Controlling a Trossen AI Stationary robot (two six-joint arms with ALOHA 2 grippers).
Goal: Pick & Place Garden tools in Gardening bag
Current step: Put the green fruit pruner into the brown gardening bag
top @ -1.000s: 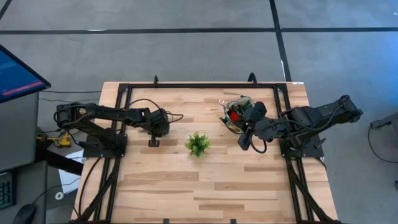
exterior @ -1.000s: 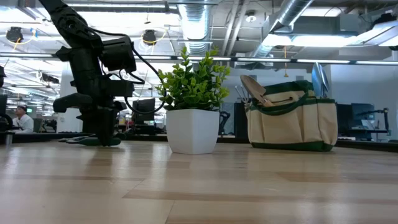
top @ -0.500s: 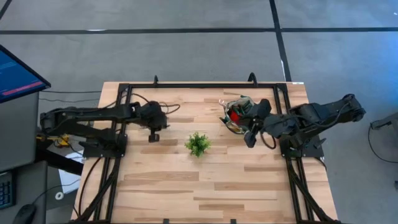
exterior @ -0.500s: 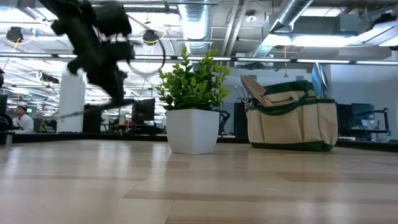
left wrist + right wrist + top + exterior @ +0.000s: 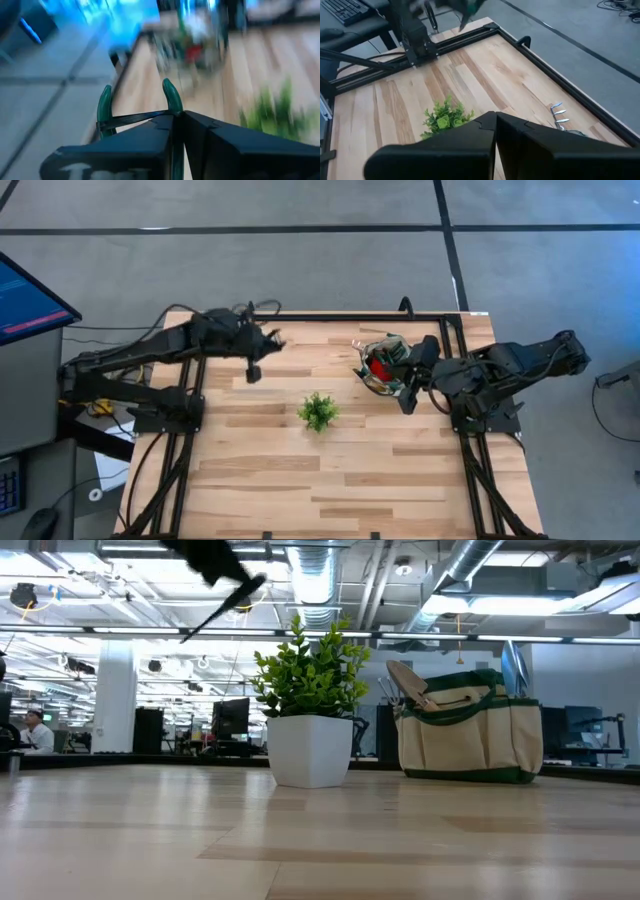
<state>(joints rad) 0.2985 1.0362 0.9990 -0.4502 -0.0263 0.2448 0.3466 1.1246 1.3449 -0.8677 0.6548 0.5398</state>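
My left gripper (image 5: pixel 253 370) is high above the table's far left part, shut on the pruning shears (image 5: pixel 170 100). The shears' two green-covered arms stick out past the fingertips; they show as a dark slanting line in the low view (image 5: pixel 215 605). The beige gardening bag (image 5: pixel 383 363) with its dark green rim stands on its base at the far right (image 5: pixel 470 735), with red gloves and wooden-handled tools inside. My right gripper (image 5: pixel 407 402) is shut and empty, high above the bag. My left gripper has the pruning shears between its shut fingers. My own fingers hide the place of contact. One green arm (image 5: pixel 172 106) comes out right at the fingertips, and the other (image 5: pixel 104 107) spreads off to the side. The shears are lifted clear of the table.
A small leafy plant (image 5: pixel 318 412) in a white pot (image 5: pixel 310 752) stands at the table's middle, between the two arms. Black frame rails (image 5: pixel 330 318) run along the far edge and both sides. Metal rake tines (image 5: pixel 559 117) stick out of the bag.
My left gripper has risen from the table top with the shears and gone toward the far edge, turning to face the bag. The shears, which lay on the table, are now lifted clear. My right gripper has drawn back a little toward the right edge.
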